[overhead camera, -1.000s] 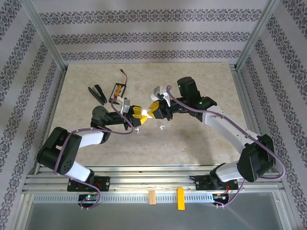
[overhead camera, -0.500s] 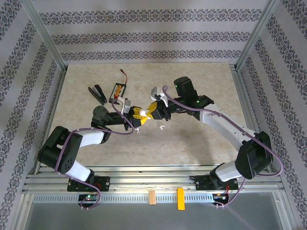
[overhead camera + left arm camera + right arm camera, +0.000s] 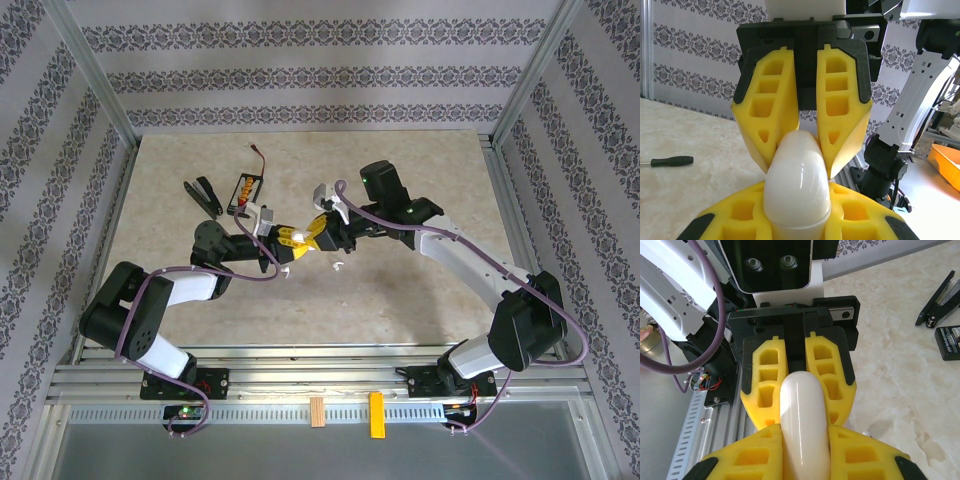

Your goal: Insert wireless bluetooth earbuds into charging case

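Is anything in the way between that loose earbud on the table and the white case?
No object lies between the earbud and the case. But the left tool and right tool are both shut on the case, which looks closed.

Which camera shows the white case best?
The left wrist view: the white case sits large and centred, its broad rounded face toward the lens. The right wrist view shows it close too, but narrower, edge-on. From the top camera it is just a tiny pale speck.
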